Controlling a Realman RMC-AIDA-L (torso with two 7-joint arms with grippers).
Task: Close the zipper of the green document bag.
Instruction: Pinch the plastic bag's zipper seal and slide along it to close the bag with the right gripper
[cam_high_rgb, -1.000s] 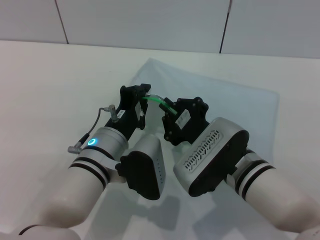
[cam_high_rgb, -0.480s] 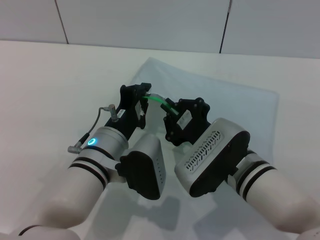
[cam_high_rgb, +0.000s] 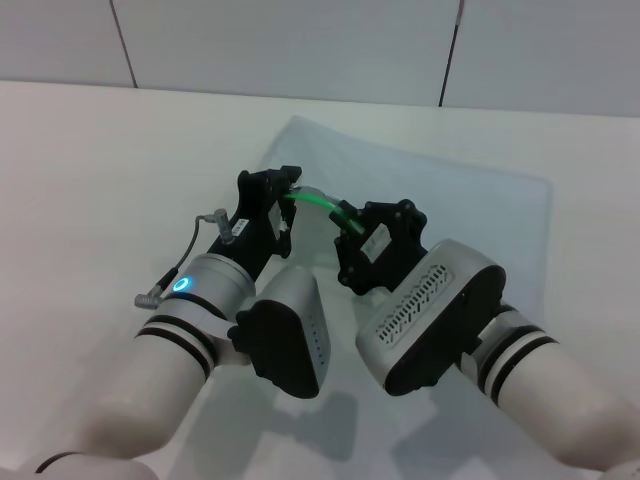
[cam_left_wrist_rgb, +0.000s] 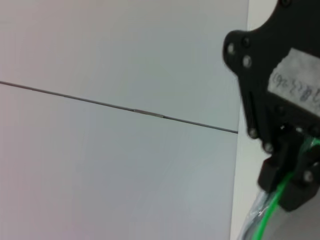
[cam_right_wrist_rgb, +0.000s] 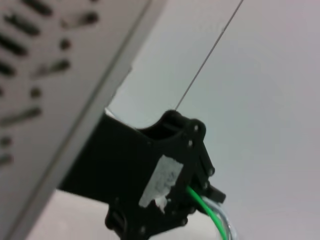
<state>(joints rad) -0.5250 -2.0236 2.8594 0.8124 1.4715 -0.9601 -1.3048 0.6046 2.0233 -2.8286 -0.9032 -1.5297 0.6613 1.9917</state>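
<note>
- Tension is the first worry: the zipper (cam_high_rgb: 318, 202) spans as a taut green arc between the left gripper (cam_high_rgb: 285, 192) and the right gripper (cam_high_rgb: 347, 228), part of the green document bag (cam_high_rgb: 450, 220), whose zip edge is held up off the white tabletop (cam_high_rgb: 90, 170) beyond and beneath both sets of fingers.
- Left fingers appear clamped on the near end of the strip — in the right wrist view the green line runs straight out from between them (cam_right_wrist_rgb: 192, 192). If that hold slips, the whole pouch would likely slide along with the pull and the zip would not close.
- Right fingers look pinched on the strip too, presumably at the slider; the left wrist view shows the green line leaving their tips (cam_left_wrist_rgb: 292, 182). The slider itself is hidden, so whether they grip the tab or only the strip cannot be told — gripping the strip alone would drag the plastic without closing anything.
- Pulling off the line of the zip could jam the slider or crease the thin film.
- The two grippers sit close together, so a misjudged move risks a knock.
</note>
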